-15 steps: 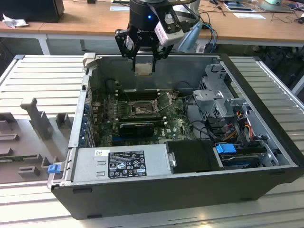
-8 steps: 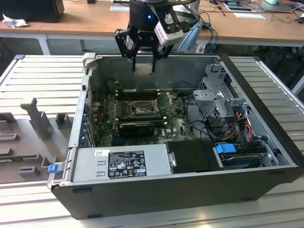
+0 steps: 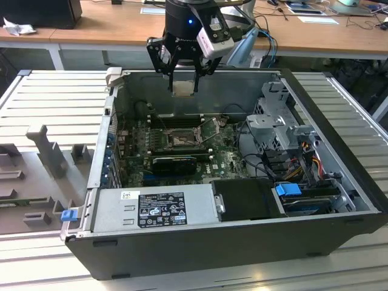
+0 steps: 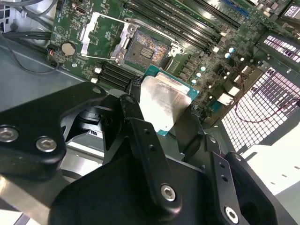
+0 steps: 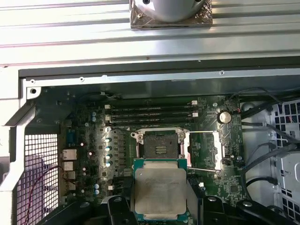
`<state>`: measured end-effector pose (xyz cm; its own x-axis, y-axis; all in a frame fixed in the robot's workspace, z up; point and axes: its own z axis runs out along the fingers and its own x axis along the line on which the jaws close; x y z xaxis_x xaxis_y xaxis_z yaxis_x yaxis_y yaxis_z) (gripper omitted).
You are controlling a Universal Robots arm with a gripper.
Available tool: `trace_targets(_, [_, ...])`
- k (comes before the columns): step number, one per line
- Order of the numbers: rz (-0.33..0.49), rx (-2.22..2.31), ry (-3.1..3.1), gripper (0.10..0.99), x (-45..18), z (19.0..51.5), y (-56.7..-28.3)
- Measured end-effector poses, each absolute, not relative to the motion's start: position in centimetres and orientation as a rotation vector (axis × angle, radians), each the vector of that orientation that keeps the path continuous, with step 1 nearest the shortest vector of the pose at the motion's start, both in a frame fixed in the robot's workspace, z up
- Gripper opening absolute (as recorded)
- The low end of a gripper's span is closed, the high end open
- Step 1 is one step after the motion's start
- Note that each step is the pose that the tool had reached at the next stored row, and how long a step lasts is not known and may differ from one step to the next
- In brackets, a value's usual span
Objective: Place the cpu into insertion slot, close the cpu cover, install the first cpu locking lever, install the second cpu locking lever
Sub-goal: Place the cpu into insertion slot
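**One cpu held over an open socket**

Nearest, in both wrist views: a black metal gripper, jaws clamped on two opposite edges of the cpu, a small flat square chip with a silvery-grey metal top and a green rim. Carried level, well above the board, touching nothing else.

Beyond it: the insertion slot, a square dark socket with a metal rim, bare, set in the green circuit board. Just beside the socket: the cpu cover, a thin silver metal frame, swung open to one side.

Farther off: long black memory slots, then the grey steel wall of the open computer case.

Step in hand, by judgement: the first, placing the chip. Cover not yet closed, levers not yet latched. Seating likely calls for squaring the chip to the socket rim, a straight, gentle descent, and no sideways scrape across the contacts.
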<state>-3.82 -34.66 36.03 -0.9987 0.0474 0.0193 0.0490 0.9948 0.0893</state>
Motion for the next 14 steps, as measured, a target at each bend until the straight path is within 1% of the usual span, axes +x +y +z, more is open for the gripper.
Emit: trace_targets(14, [-0.141, -0.094, -3.12, 0.533, -3.82, 36.02, -34.66])
